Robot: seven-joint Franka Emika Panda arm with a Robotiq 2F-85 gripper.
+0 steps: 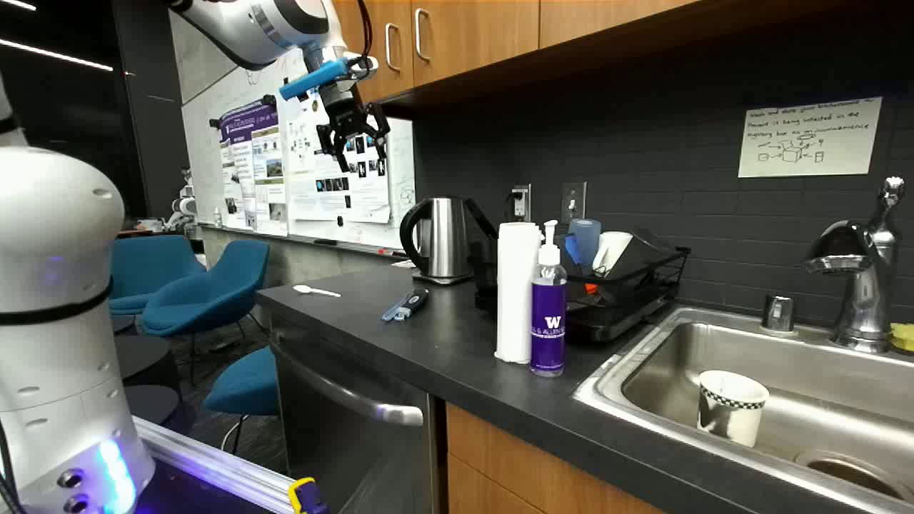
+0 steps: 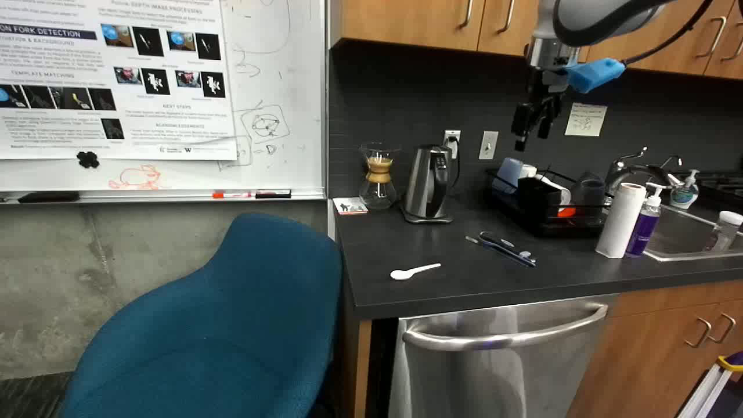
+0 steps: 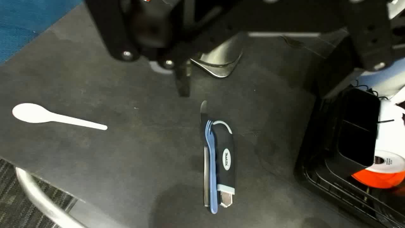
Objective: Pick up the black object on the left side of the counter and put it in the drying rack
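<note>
Black object (image 3: 226, 139): is lying flat on the dark counter (image 3: 142, 177), between the white spoon (image 3: 33, 113) and the drying rack (image 1: 621, 321), showing me a white oval marked makita and pointing its metal end roughly toward the counter's front edge.
Blue fork (image 3: 212, 177): is lying just beside the black object, with a knife (image 3: 206, 174) running along its other side; the wrist view is not showing me clearly whether the three are touching.
Drying rack: is holding a blue cup (image 1: 585, 243), a white piece (image 1: 611, 251), an orange piece (image 3: 378, 180), dark ware (image 2: 589, 190) and a black open box (image 3: 359, 133) whose inside is looking too dark for me to read.
Kettle (image 1: 448, 243): is standing on its base farther back than the black object, its steel body hiding what is inside; in an exterior view a glass vessel (image 2: 377, 191) with a tan band is standing near it.
White roll (image 1: 515, 293): is standing upright near the rack, with a purple-labelled pump bottle (image 1: 548, 314) standing just beside it.
Sink (image 1: 821, 385): is holding a pale cup (image 1: 732, 414) with a checkered band.
My gripper (image 1: 363, 158): is hanging high above the counter in both exterior views, its fingers (image 3: 183, 84) standing spread wide.
Object and fingertips: in the wrist view it is lying lower than my tips and between them from side to side, nearer the one on the spoon's side.
</note>
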